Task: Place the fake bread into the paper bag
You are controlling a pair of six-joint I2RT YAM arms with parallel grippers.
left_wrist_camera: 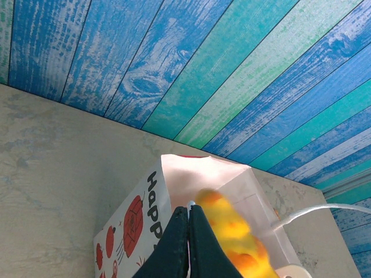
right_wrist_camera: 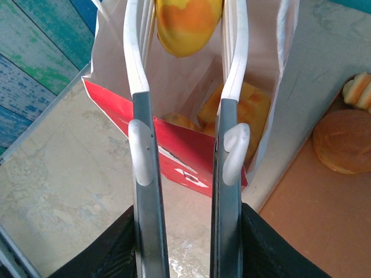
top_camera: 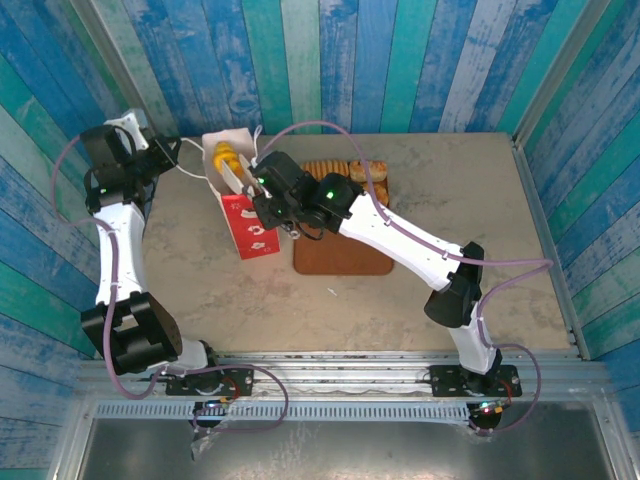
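Golden fake bread [right_wrist_camera: 186,32], clamped by right end effector [right_wrist_camera: 185,11], hangs over paper bag [top_camera: 250,228], which closed left end effector [left_wrist_camera: 189,211] pinches steady.

The paper bag [top_camera: 250,222] stands on the table [top_camera: 460,190], left of centre and toward the far side. Just to its right a tray [top_camera: 340,258] lies flat on the table. Some fake bread [top_camera: 345,172] sits in a row along the tray's far edge, and more of it lies inside the bag. The right hand [right_wrist_camera: 186,26] reaches in across the tray from the right and hangs over the bag's mouth, with one piece pinched between its fingers above the opening. The left hand [left_wrist_camera: 189,213] is at the bag's far left side, its fingers pressed together on the bag's string handle. Both arm bases sit at the table's near edge.
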